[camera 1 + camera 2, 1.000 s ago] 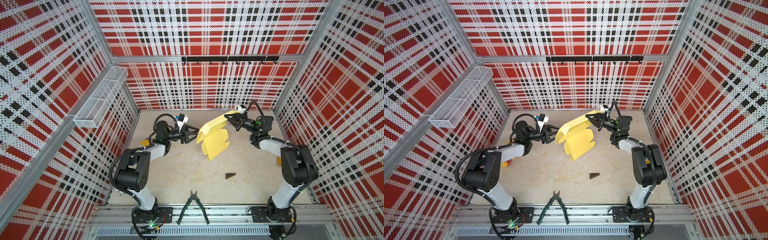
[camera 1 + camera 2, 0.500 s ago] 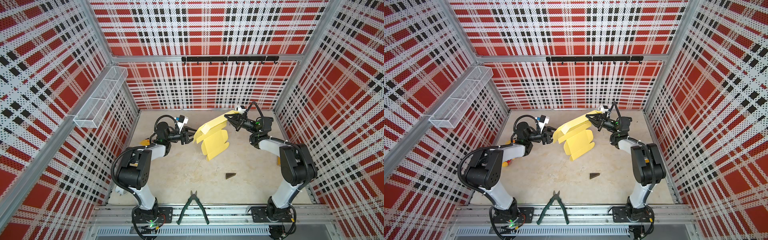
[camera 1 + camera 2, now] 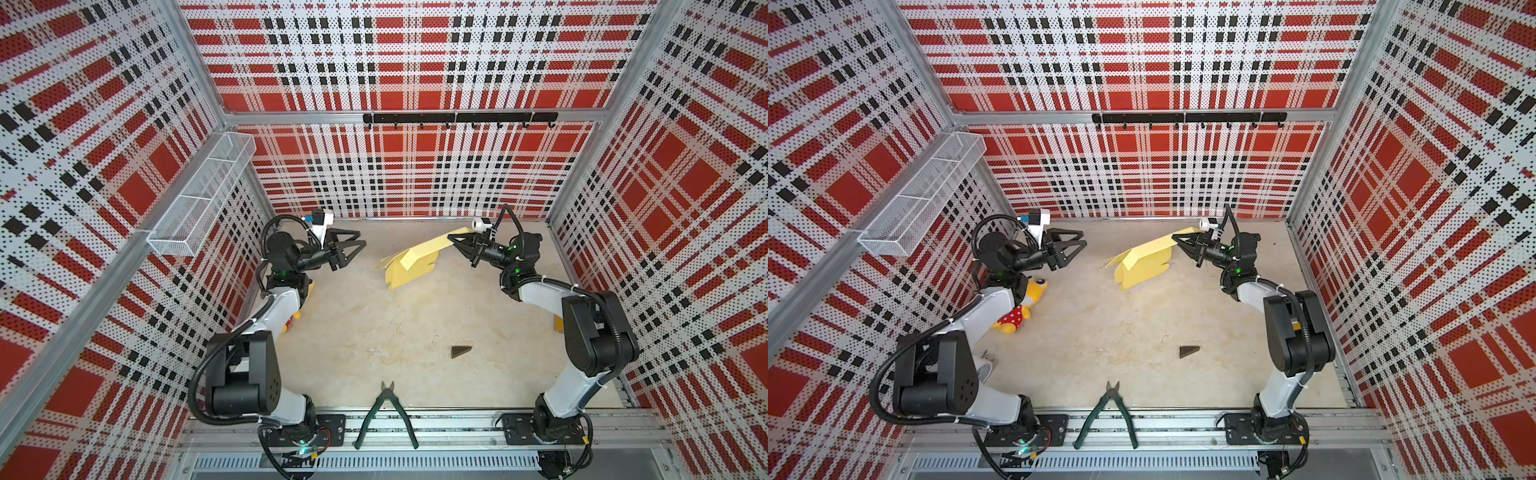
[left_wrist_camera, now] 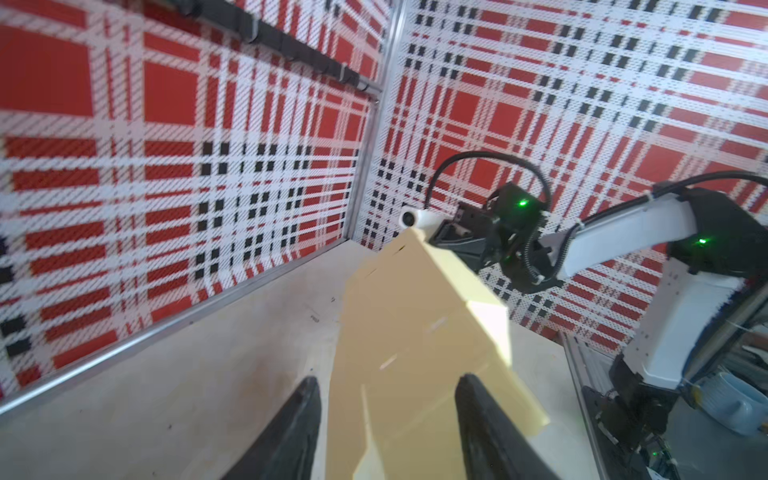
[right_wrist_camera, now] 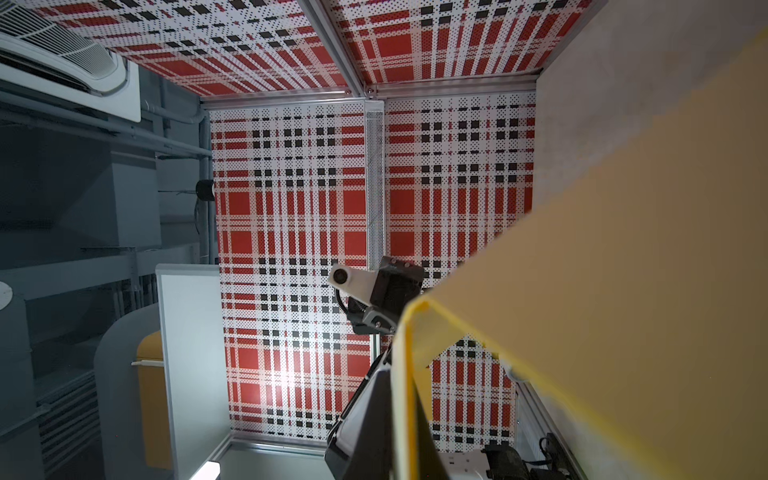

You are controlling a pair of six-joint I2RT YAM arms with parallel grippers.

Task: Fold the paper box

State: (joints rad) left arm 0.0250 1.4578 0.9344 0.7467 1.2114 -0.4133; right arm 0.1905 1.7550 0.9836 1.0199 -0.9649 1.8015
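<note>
The paper box [image 3: 411, 262] [image 3: 1144, 264] is a pale yellow, partly folded sheet held up at the back of the table and sloping down toward the middle. My right gripper [image 3: 451, 239] [image 3: 1175, 237] is shut on its high far edge. In the right wrist view the sheet [image 5: 623, 291] fills the side, and its thin edge runs between the closed jaws [image 5: 399, 415]. My left gripper [image 3: 359, 249] [image 3: 1081, 245] stands open a short way left of the box, apart from it. In the left wrist view the box [image 4: 415, 316] shows beyond the spread fingers [image 4: 388, 380].
A yellow plush toy with a red dotted body [image 3: 1017, 316] lies by the left arm. Green pliers [image 3: 386, 409] rest at the front edge and a dark wedge [image 3: 460, 351] at the front right. A wire basket [image 3: 203, 199] hangs on the left wall, and a hook rail [image 3: 457, 118] spans the back wall.
My left gripper has drawn back to the left, away from the box's near edge. The box has shifted in the right gripper's hold and now hangs flatter.
</note>
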